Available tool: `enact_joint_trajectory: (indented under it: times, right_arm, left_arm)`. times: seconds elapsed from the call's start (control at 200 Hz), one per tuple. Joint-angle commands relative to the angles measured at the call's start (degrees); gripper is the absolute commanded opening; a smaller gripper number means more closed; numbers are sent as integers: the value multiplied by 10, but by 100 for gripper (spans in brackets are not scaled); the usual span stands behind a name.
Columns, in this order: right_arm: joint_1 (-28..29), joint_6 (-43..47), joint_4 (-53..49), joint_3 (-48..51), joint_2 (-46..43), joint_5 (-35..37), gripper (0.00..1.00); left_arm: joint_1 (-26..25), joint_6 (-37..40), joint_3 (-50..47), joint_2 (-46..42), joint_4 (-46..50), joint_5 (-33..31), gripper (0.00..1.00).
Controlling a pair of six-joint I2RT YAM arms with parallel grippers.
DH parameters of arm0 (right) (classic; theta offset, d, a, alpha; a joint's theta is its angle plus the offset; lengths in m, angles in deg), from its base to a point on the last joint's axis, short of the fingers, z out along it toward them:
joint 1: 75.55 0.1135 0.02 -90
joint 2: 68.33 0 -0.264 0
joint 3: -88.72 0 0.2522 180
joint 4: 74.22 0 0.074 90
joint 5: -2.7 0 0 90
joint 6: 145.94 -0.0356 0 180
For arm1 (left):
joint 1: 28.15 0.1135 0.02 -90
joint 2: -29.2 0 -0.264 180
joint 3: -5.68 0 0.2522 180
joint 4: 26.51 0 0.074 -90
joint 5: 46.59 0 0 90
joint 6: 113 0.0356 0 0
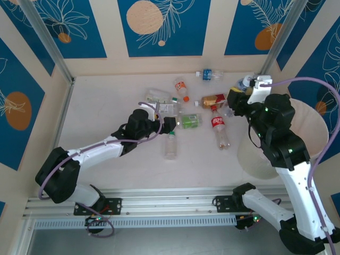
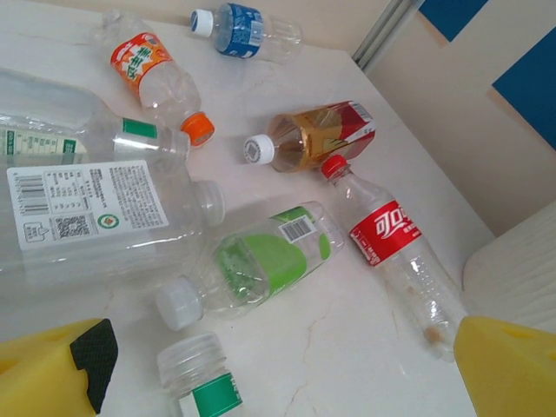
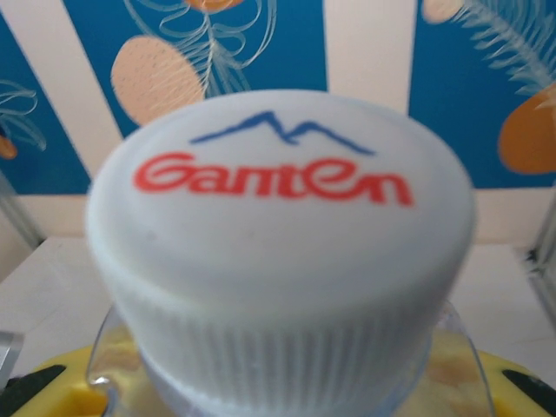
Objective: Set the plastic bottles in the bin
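Plastic bottles (image 1: 219, 126) lie scattered across the far middle of the counter (image 1: 101, 111), and the bin (image 1: 254, 158) stands at its right side. They look empty, light, thin-walled and slick, so I'd expect them to crush or roll; the neck under the cap seems the firmest hold. Right gripper (image 1: 237, 101) is clamped on a white-capped bottle (image 3: 278, 234) beside the bin. The left gripper (image 1: 171, 124) hangs spread wide over the pile.

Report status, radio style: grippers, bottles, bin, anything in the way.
Left gripper open above loose bottles on the table. Right gripper shut on white-capped bottle, near the bin. Nothing seen blocking the bin.
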Motion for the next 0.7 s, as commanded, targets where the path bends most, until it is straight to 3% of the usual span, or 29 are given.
enact_joint_trajectory:
  times: [0.0, 0.17, 0.235, 0.39, 0.485, 0.575, 0.695]
  right_arm:
    - [-5, 57, 8, -29, -27, 88, 20]
    - [-30, 132, 37, -21, -37, 254, 20]
    - [-68, 140, 46, -8, -39, 276, 20]
    - [-216, 54, -17, -9, -26, 185, 21]
    - [-290, 38, -34, -2, -2, 164, 22]
    - [-353, 30, -26, 18, 13, 130, 24]
    - [-423, 2, 33, 78, 4, 33, 24]
  left_arm:
    - [4, -9, 7, 8, 6, -10, 100]
    - [6, -13, 8, 13, 5, -12, 100]
    - [8, -14, 11, 17, 6, -11, 100]
    - [11, -19, 21, 31, 9, -2, 100]
    - [11, -23, 26, 36, 9, 5, 100]
    - [12, -24, 27, 39, 11, 8, 100]
    - [15, -23, 28, 41, 12, 8, 100]
